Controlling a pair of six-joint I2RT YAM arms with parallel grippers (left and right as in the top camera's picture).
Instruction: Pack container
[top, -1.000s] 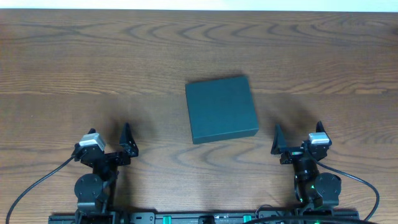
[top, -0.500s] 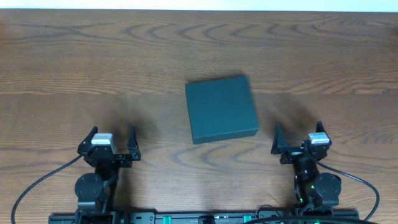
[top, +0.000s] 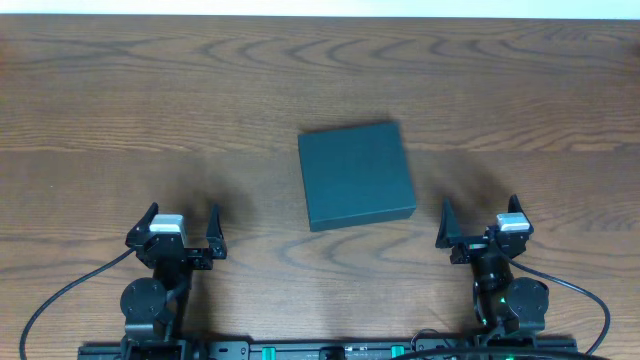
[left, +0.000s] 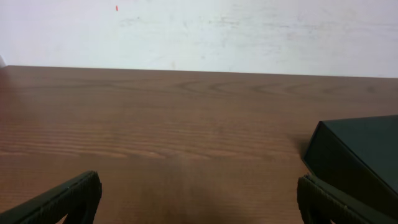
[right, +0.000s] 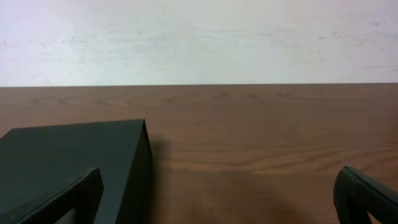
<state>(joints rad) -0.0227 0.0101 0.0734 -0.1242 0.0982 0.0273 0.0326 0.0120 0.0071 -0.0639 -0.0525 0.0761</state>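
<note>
So the container (top: 356, 176) is sitting pretty much in the middle of the bench (top: 200, 90), a bit closer to the right edge than the left, and turned slightly so its sides aren't square with the bench edges. It's the dark teal-green box, and the lid looks flat and shut from above. Nothing is resting on it or touching it.

Both arms are parked back by the near edge. The left claw (top: 182, 213) is toward the near-left corner, released with its fingers spread wide and just bare wood between them. The right claw (top: 479, 206) is toward the near-right corner, also released and holding nothing. The box sits between the two and further out toward the far edge, clear of both, though nearer the right one.

From the left wrist cam the box shows at the right side, just past the right finger (left: 336, 202). From the right wrist cam it fills the lower left, behind the left finger (right: 62, 199). Black cables (top: 60, 300) trail off by the near edge.
</note>
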